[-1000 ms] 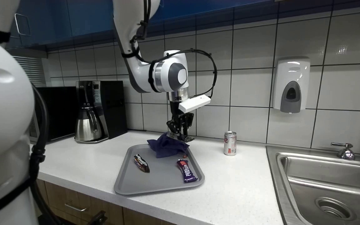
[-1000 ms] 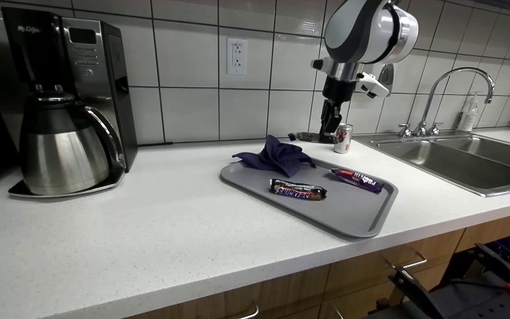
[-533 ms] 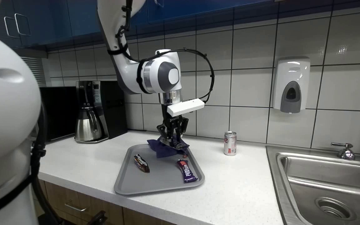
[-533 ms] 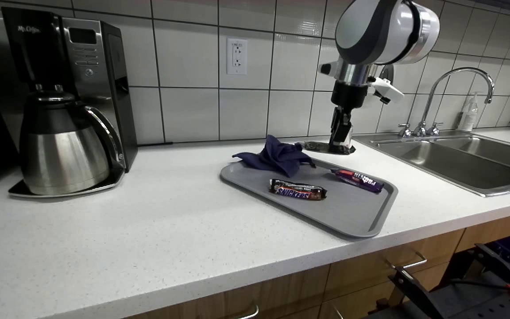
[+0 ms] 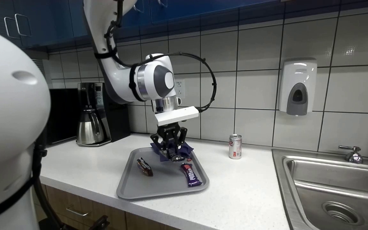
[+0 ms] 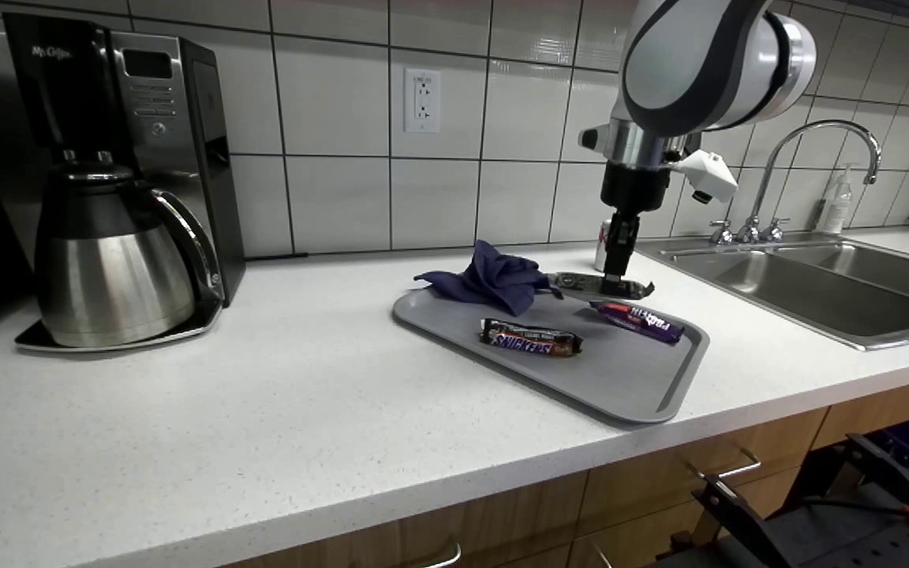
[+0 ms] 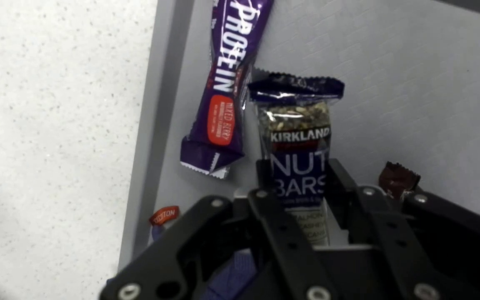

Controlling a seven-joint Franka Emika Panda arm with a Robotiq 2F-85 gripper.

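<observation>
Into a pale worktop a steel sink is set; a coffee maker stands well apart from it. Between the two lies a grey tray. A navy cloth sits bunched at the tray's back edge, partly over the rim. Above the tray, the black claw is narrow but not fully closed: its jaws grip a nut bar from both sides. A drink can stands upright on the worktop between tray and sink. The nut bar is held roughly level, clear of the tray, near the cloth and a protein bar lying along one edge. A chocolate bar lies towards the opposite edge. Smallest is a red wrapper end beside the cloth.
</observation>
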